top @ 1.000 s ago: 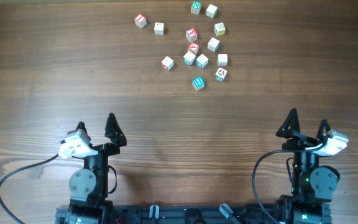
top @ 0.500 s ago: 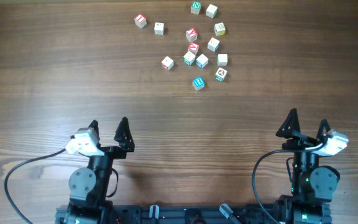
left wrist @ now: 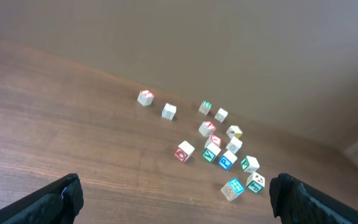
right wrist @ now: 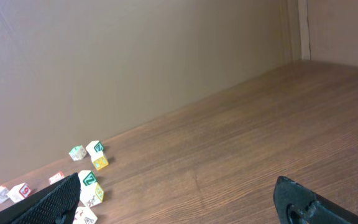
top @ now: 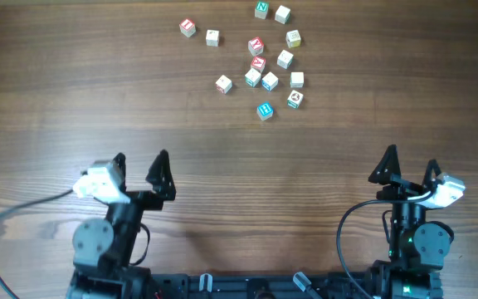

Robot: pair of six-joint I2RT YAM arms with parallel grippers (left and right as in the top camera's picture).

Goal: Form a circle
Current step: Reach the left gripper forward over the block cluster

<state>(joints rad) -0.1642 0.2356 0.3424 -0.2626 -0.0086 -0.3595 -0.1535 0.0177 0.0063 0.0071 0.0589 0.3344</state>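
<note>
Your counter (top: 56, 108) carries no ring yet: left arm (top: 106, 237) is rising while right arm (top: 413, 237) waits at the near edge, both with jaws wide apart and empty, well short of the lettered wooden cubes (top: 270, 81) scattered loosely at the far side

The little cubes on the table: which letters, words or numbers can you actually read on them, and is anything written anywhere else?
"N" on the green-lettered cube, at the top of the cluster in the overhead view.
"H" on the blue-lettered cube, lowest in the cluster.
"Y", probably, on the red-lettered cube in the middle of the cluster.
The other cubes carry marks too small or blurred to read.
No writing shows on the table.
</note>
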